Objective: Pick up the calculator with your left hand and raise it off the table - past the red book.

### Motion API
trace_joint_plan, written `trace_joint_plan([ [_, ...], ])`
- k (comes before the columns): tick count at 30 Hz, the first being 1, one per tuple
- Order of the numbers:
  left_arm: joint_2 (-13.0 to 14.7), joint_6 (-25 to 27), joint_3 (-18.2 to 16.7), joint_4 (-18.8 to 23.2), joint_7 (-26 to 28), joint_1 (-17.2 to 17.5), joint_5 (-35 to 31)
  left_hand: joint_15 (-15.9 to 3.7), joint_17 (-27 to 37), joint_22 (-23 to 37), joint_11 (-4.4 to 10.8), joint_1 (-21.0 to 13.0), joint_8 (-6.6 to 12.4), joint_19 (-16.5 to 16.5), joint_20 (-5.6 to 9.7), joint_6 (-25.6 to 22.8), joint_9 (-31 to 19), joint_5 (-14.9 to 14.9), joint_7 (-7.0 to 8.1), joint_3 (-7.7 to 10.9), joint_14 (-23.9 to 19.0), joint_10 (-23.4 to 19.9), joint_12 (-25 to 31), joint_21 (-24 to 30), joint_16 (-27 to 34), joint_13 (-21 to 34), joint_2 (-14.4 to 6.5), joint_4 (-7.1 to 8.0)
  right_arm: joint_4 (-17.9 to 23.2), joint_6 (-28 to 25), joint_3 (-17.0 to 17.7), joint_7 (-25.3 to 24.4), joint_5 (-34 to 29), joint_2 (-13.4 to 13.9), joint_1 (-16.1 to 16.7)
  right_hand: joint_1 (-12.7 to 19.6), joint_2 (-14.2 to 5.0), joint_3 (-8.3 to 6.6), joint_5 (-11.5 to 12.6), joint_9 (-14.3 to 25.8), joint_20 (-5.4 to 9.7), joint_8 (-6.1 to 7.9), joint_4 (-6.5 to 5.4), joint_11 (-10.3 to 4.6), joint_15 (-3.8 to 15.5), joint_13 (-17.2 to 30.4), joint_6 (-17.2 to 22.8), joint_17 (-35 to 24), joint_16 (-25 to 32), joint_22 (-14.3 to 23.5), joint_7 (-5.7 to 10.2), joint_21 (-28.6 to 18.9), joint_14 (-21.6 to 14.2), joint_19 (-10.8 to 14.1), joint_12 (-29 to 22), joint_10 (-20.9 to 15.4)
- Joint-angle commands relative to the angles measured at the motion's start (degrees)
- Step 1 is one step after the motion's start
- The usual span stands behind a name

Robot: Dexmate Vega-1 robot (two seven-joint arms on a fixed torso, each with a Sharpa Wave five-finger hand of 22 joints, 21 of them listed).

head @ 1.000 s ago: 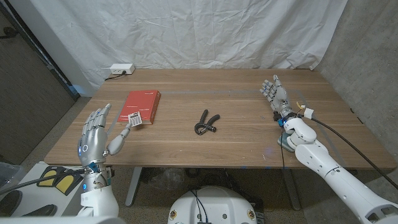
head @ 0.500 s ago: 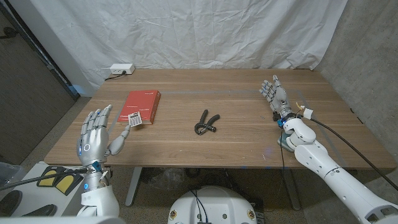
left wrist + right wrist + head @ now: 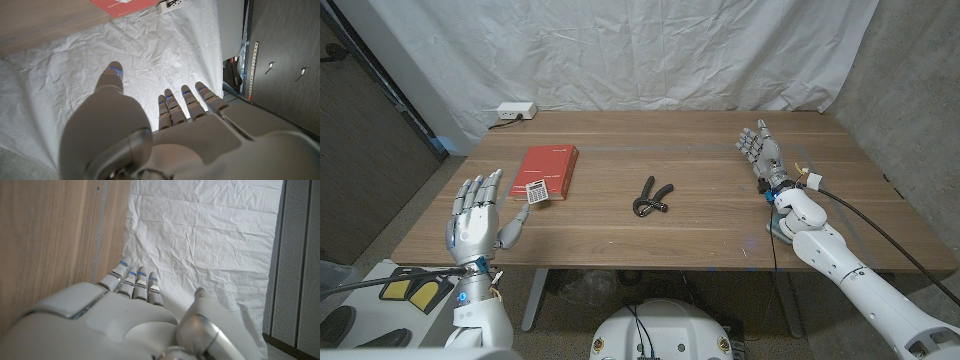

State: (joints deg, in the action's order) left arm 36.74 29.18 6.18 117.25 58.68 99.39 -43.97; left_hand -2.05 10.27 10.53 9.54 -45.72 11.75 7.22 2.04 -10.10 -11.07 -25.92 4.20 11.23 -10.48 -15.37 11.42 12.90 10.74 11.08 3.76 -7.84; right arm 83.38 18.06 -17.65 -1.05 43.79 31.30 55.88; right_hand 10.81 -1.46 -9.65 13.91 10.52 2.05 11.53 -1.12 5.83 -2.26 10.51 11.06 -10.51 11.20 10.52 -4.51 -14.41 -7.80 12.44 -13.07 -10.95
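Red book (image 3: 550, 170), one; calculator (image 3: 534, 191), one; left hand (image 3: 478, 212) empty.

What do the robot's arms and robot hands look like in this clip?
Both arms are glossy white with rounded shells. The left robot hand and right robot hand are silver-grey, segmented metal, with small blue marks near the fingertips. A blue light glows at the left wrist. A black cable runs along the right forearm.

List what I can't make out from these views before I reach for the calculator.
- Calculator: too small in the head view to read keys or tell how far it overlaps the red book.
- Red book: cut by the left wrist view's edge.
- Left hand: its palm faces away from the head view.
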Motion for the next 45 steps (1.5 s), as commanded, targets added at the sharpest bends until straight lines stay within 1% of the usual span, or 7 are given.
trace_joint_plan([
  [1, 2.18, 6.41, 2.48, 1.16, -3.08, -1.22, 0.64, -4.23, 0.28, 0.24, -1.14, -0.64, 0.07, -0.18, 5.21, -0.07, -0.17, -0.33, -0.27, -0.12, 0.19, 0.09, 0.13, -0.40, -0.10, 0.29, 0.04, -0.17, -0.73, -0.04, 0.28, 1.22, 0.89, -0.12, -0.46, 0.19, -0.40, -0.08, 0.01, 0.35, 0.10, -0.05, 0.13, 0.09, 0.00, 0.27, 0.65, -0.34, 0.04, 0.20, -0.10, 0.16, -0.53, 0.57, 0.20, -0.72],
  [7, 2.34, 8.98, 3.21, 1.44, -6.13, -2.24, 3.34, -4.30, 0.28, 0.23, -0.90, -0.76, 0.15, -0.30, 5.44, -0.23, -0.17, -0.33, -0.42, -0.22, 0.26, -0.03, 0.19, -0.46, -0.10, 0.27, 0.12, -0.13, 0.18, -0.31, 0.78, 0.75, 0.85, 0.57, 0.01, 0.16, -0.42, -0.05, -0.02, 0.35, 0.07, -0.02, 0.14, 0.08, -0.03, 0.27, 0.76, -0.36, 0.03, 0.21, -0.12, 0.23, -0.57, 0.59, 0.21, -0.76],
  [15, 2.73, 8.82, 5.57, -1.67, -2.84, -4.64, 3.73, -4.62, 0.24, 0.21, -0.83, -0.96, 0.23, -0.52, 5.49, -0.43, -0.15, -0.31, -0.51, -0.34, 0.50, -0.02, 0.18, -0.58, -0.14, 0.24, 0.19, -0.06, 0.98, -0.40, 1.11, 0.38, 0.75, 1.03, 0.35, 0.14, -0.46, -0.01, -0.05, 0.35, 0.03, -0.05, 0.15, 0.03, 0.01, 0.27, 0.73, -0.37, 0.01, 0.21, -0.11, 0.31, -0.59, 0.63, 0.23, -0.80],
  [17, 1.08, 8.21, 6.09, -3.43, -0.10, -5.99, 4.45, -4.68, 0.22, 0.20, -0.84, -1.02, 0.28, -0.44, 5.49, -0.56, -0.15, -0.31, -0.43, -0.37, 0.38, -0.34, 0.31, -0.55, -0.09, 0.23, 0.20, -0.04, 1.03, -0.30, 1.13, 0.33, 0.73, 0.98, 0.41, 0.13, -0.47, 0.00, -0.06, 0.35, 0.02, -0.05, 0.16, 0.04, 0.01, 0.27, 0.75, -0.37, 0.01, 0.22, -0.13, 0.32, -0.60, 0.67, 0.21, -0.87],
  [33, 3.08, 12.57, 10.02, -5.02, 0.28, -9.37, 5.18, -5.30, 0.12, 0.17, 0.70, -2.27, 0.94, 0.51, 5.79, -2.36, -0.13, -0.37, 0.68, -0.25, -0.78, -2.43, 0.89, -0.27, 0.25, 0.15, -0.14, -0.13, 2.03, -0.24, 1.35, -0.19, 0.68, 1.16, 1.13, 0.10, -0.64, 0.01, -0.11, 0.35, 0.06, -0.10, 0.17, -0.05, 0.13, 0.28, 0.71, -0.40, 0.05, 0.22, -0.02, 0.40, -0.85, 0.95, 0.24, -0.95],
  [39, 4.00, 20.50, 13.50, -4.26, -4.84, -12.71, 3.81, -5.73, 0.06, 0.15, 1.43, -3.21, 1.36, 1.02, 5.94, -3.58, -0.12, -0.37, 1.41, -0.10, -1.56, -3.78, 1.17, -0.16, 0.41, 0.12, -0.35, -0.27, 1.85, -0.74, 1.21, -0.16, 0.80, 1.16, 0.90, 0.09, -0.67, 0.03, -0.12, 0.36, 0.01, -0.10, 0.19, 0.01, 0.10, 0.28, 0.73, -0.40, 0.04, 0.23, -0.04, 0.45, -0.87, 1.00, 0.28, -0.92],
  [45, 5.78, 21.55, 14.64, -3.62, -7.94, -14.41, 5.74, -5.78, 0.04, 0.13, 1.57, -3.71, 1.17, 0.92, 5.94, -3.21, -0.11, -0.36, 1.45, -0.01, -1.13, -3.55, 0.94, -0.24, 0.16, 0.10, -0.47, -0.34, 1.15, -1.11, 1.00, 0.15, 0.96, 1.01, 0.46, 0.08, -0.68, 0.05, -0.14, 0.36, -0.01, -0.10, 0.21, -0.05, 0.08, 0.29, 0.73, -0.40, 0.03, 0.23, -0.05, 0.49, -0.91, 1.04, 0.29, -0.93],
])
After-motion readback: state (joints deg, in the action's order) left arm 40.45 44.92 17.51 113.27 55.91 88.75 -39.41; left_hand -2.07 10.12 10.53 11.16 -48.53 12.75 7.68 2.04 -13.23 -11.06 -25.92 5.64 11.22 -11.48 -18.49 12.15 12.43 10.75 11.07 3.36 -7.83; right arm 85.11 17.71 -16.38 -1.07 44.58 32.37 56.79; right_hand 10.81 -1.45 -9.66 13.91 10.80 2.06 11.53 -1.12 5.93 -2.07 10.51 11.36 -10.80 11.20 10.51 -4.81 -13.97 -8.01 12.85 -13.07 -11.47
